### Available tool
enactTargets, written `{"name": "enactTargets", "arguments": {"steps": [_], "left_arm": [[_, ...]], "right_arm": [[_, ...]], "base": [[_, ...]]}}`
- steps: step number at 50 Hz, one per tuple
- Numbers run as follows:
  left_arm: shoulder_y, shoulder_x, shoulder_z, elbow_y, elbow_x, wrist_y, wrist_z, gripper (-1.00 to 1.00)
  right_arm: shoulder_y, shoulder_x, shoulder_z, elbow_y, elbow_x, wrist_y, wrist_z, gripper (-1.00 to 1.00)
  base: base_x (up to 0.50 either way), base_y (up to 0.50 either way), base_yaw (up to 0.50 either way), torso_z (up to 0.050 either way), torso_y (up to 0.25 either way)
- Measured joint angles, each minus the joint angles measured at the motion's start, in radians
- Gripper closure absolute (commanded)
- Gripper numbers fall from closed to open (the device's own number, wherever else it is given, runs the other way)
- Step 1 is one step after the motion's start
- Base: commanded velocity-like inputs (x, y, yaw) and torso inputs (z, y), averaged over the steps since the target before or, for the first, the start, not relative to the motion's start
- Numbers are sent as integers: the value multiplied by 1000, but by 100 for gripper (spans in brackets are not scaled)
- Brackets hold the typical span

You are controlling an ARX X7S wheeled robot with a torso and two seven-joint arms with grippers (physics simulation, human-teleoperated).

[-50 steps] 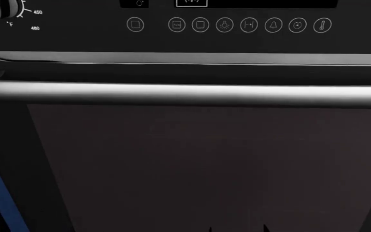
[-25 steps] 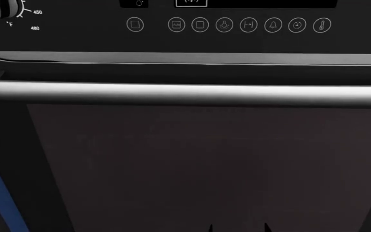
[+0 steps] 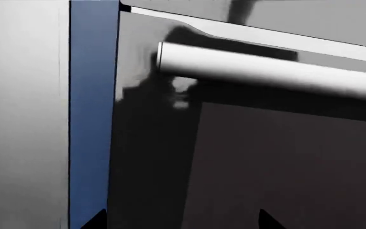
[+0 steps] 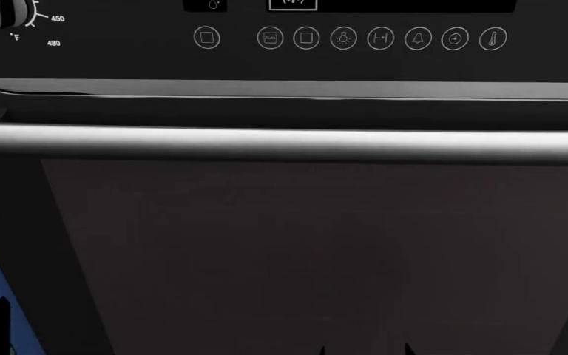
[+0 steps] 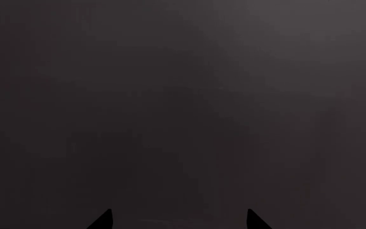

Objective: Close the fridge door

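Here: the head view is filled by the black glass oven door (image 4: 304, 259), seen from close up.
Oven handle: a horizontal silver bar (image 4: 284, 143) runs across the door above the glass; its left end shows in the left wrist view (image 3: 170, 59).
Controls: a row of round icon buttons (image 4: 343, 38) sits above the door, with a temperature dial (image 4: 3, 11) at the far left.
Blue strip: a blue panel edge (image 3: 94, 114) stands just left of the oven, with a pale grey surface (image 3: 21, 114) further left.
Left gripper (image 3: 181, 220): fingers spread apart, only the two dark tips show, holding nothing, facing the oven's left edge.
Right gripper (image 5: 177, 220): fingers apart, tips only, holding nothing, facing plain dark glass.
Fridge door: cannot be identified in any view; its place cannot be told.
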Motion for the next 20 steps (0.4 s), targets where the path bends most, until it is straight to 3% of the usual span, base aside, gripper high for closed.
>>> {"name": "enactTargets", "arguments": {"steps": [9, 20], "left_arm": [[92, 55, 94, 7, 91, 46, 58, -100], [19, 173, 140, -130, 191, 80, -3, -100]], "right_arm": [[3, 5, -4, 3, 2, 0, 2, -100], [3, 13, -7, 8, 5, -7, 3, -100]], "base": [[0, 0, 0, 0, 0], [0, 0, 0, 0, 0]]}}
